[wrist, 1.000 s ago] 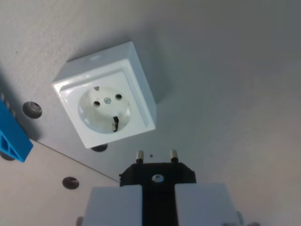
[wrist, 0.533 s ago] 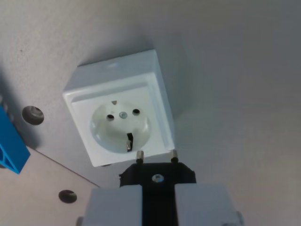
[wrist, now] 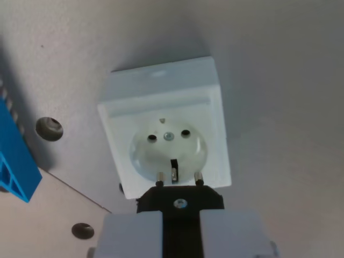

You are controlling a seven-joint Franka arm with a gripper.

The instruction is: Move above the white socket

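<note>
Table (wrist: 279, 80): a pale grey surface fills the wrist view; no outer edge or corner of it shows, so places cannot be tied to them. A straight seam runs diagonally across the lower part of the wrist view's left, with a slightly warmer-toned panel below it.
Gripper (wrist: 180, 228): two light grey fingers (wrist: 131, 236) rise from the bottom edge of the view, side by side, pressed against the black body between them.
White socket (wrist: 166, 126): a square surface-mounted box standing on the grey table, a little left of the view's centre, turned slightly out of line with the view. Its round recess holds two dark pin holes, a centre screw and a dark earthing clip on the lower rim.
Blue part (wrist: 16, 161): a bright blue plastic piece, cut off by the wrist view's left edge and well apart from the socket; it crosses the seam.
Black plug (wrist: 180, 200): clamped between the fingers, a screw at its middle, two metal pins pointing up the view.
Pins (wrist: 159, 177): their tips overlap the lower rim of the socket's recess; they sit lower in the view than the two holes. Whether they touch the socket face cannot be told.
Holes (wrist: 49, 128): round holes in the table, one left of the socket above the seam, one below the seam near the fingers.
</note>
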